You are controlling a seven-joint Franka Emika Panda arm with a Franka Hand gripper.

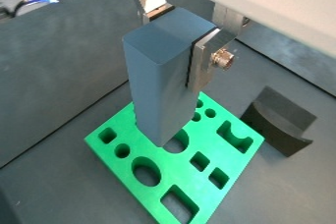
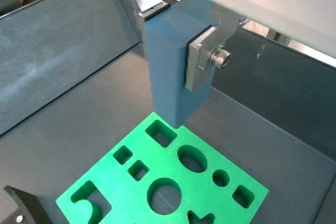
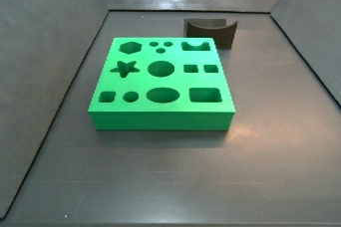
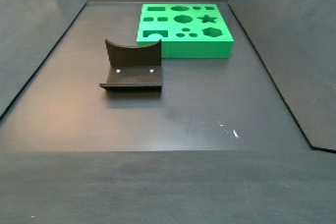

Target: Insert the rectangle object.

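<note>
Hand (image 1: 182, 43) with rectangle object (image 1: 164, 81) above board (image 1: 210, 174)

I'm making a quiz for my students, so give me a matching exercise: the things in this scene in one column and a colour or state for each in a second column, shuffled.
Column one:
1. rectangle object
2. green board
3. dark brown block
4. gripper

Column two:
A. lies flat on the floor, full of shaped holes
B. slate grey-blue, held upright above the board
C. shut on a piece, above the board
D. has a curved notch, stands on the floor apart from the board

Pairs: 1-B, 2-A, 3-D, 4-C
</note>
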